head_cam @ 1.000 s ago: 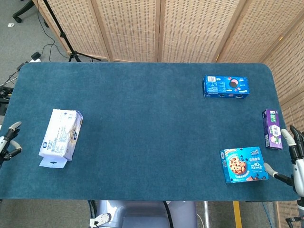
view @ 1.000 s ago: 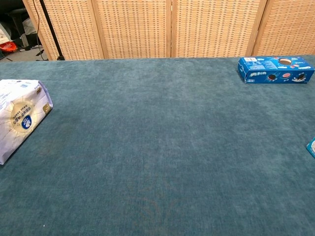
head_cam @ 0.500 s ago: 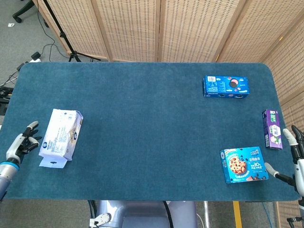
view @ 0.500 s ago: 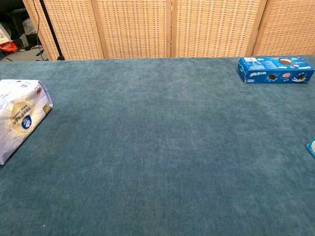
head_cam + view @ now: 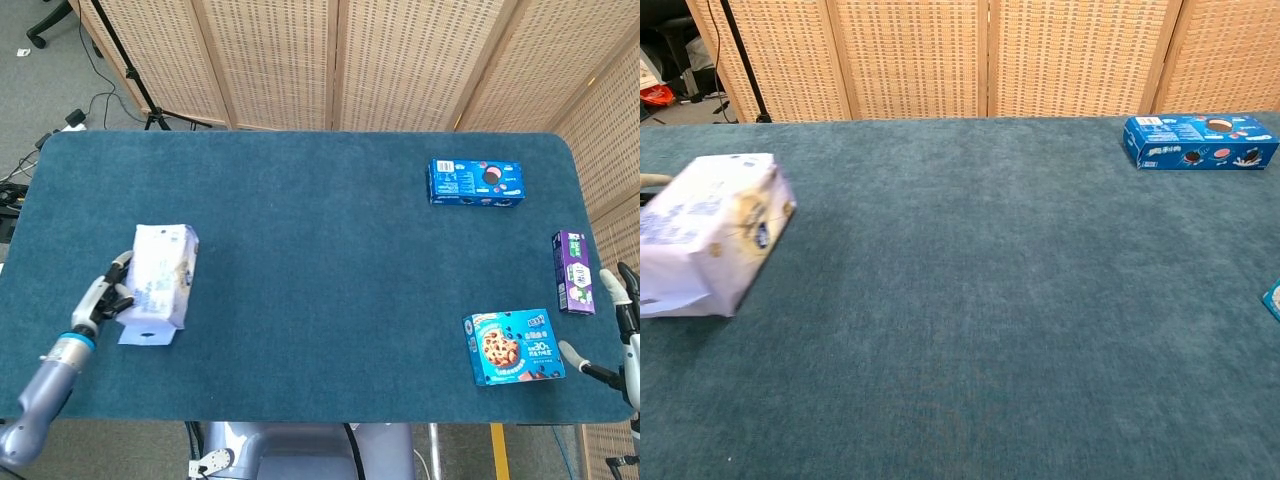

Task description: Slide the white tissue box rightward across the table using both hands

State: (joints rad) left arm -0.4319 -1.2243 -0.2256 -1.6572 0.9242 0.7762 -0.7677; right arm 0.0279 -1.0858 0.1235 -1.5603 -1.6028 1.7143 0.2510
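Observation:
The white tissue box (image 5: 161,288) lies on the left part of the blue table (image 5: 320,250); in the chest view the tissue box (image 5: 712,232) shows blurred at the left edge. My left hand (image 5: 108,297) presses against the box's left side, fingers spread, holding nothing. A fingertip (image 5: 652,181) of it shows at the chest view's left edge. My right hand (image 5: 618,325) hangs open at the table's right edge, far from the tissue box, beside the cookie box (image 5: 513,347).
A blue biscuit box (image 5: 476,182) lies at the back right, also in the chest view as the biscuit box (image 5: 1200,141). A purple carton (image 5: 573,271) lies near the right edge. Wicker screens (image 5: 330,60) stand behind the table.
My left hand came in from the left edge, met the tissue box and pushed it a short way rightward. The right hand has barely moved.

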